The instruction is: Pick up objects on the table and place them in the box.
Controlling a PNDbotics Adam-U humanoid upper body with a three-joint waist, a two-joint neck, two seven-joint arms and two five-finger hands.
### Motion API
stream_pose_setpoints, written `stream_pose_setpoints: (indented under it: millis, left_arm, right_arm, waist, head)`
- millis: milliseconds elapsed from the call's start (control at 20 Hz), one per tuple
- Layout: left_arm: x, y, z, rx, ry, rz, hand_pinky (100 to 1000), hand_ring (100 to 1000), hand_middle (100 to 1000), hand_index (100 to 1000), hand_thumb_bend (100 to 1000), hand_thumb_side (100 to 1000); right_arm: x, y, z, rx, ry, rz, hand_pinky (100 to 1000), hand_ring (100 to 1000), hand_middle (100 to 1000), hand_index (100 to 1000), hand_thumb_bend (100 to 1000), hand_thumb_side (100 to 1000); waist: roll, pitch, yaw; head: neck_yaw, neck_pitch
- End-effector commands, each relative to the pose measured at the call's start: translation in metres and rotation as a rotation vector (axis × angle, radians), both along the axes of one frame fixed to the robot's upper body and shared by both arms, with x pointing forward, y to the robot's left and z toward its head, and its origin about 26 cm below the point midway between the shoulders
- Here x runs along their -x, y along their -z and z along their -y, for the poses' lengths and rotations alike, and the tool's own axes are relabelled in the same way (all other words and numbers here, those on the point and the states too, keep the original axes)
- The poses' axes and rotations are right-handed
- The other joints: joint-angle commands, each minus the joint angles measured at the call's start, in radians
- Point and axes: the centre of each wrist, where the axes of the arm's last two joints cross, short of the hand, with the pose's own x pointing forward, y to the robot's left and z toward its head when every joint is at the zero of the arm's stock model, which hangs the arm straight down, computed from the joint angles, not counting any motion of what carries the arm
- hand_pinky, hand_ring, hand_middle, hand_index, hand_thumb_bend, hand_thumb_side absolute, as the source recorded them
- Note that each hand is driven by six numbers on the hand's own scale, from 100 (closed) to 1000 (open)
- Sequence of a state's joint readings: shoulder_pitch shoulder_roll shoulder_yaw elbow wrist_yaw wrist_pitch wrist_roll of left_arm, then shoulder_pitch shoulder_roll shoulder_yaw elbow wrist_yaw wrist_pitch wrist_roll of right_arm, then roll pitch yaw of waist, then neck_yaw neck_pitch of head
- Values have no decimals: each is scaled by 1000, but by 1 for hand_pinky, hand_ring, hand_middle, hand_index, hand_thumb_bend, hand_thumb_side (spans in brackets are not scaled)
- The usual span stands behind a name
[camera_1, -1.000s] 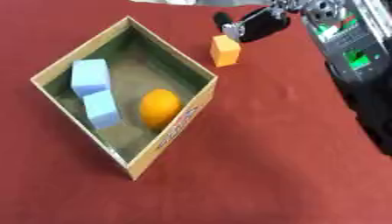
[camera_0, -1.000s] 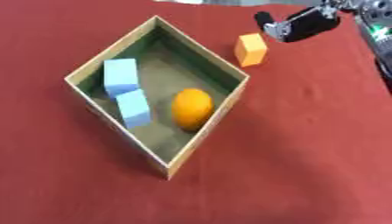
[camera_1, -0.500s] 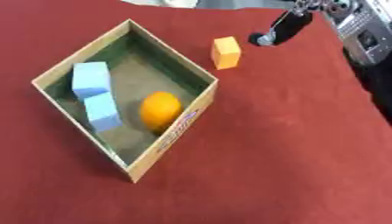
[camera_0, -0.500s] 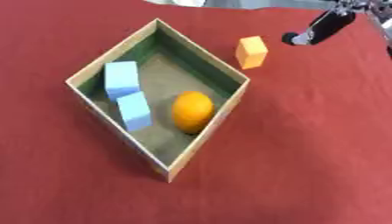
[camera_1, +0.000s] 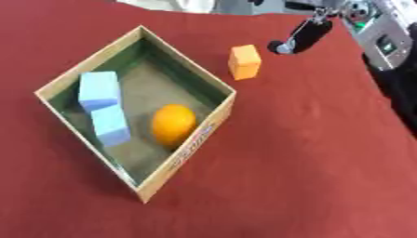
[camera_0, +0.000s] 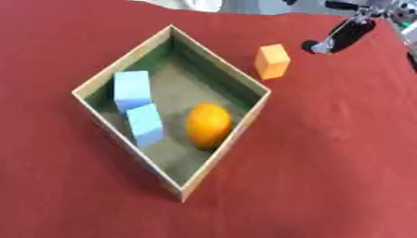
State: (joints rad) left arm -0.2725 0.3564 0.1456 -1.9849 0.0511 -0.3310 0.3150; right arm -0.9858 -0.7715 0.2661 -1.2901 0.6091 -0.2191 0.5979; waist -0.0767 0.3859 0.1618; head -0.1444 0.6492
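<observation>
While orange block (camera_0: 272, 61) sits beside box (camera_0: 221, 75), right robot hand (camera_0: 340, 36) (grip unclear) hovers.

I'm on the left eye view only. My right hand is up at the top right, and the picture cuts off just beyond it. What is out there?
Observer: The right eye view shows a grey device with a small green display. It sits just right of the right hand, part of the right arm over the red table.
Operator: And the box's near-right outer wall? I see it almost edge-on.
Observer: In the right eye view that wall of the box faces the camera and carries reddish print, too blurred to read.
</observation>
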Motion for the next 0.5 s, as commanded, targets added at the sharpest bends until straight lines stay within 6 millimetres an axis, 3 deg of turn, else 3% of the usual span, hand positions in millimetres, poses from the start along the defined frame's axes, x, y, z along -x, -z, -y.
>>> stream_pose_setpoints:
  millis: [50, 500]
  left_arm:
    - [2, -9, 0, -32, 3, 27, 925, 792, 711, 850, 156, 787]
    - [1, -10, 1, -30, 7, 25, 927, 793, 712, 850, 157, 788]
  right_arm:
    - [-4, -8, 4, 14, 28, 8, 932, 990, 885, 984, 291, 100]
    - [-18, 13, 3, 26, 24, -74, 935, 991, 884, 983, 235, 137]
  waist:
    - [16, -3, 2]
    - [11, 3, 9]
  head:
    - [-8, -16]
    - [-8, -10]
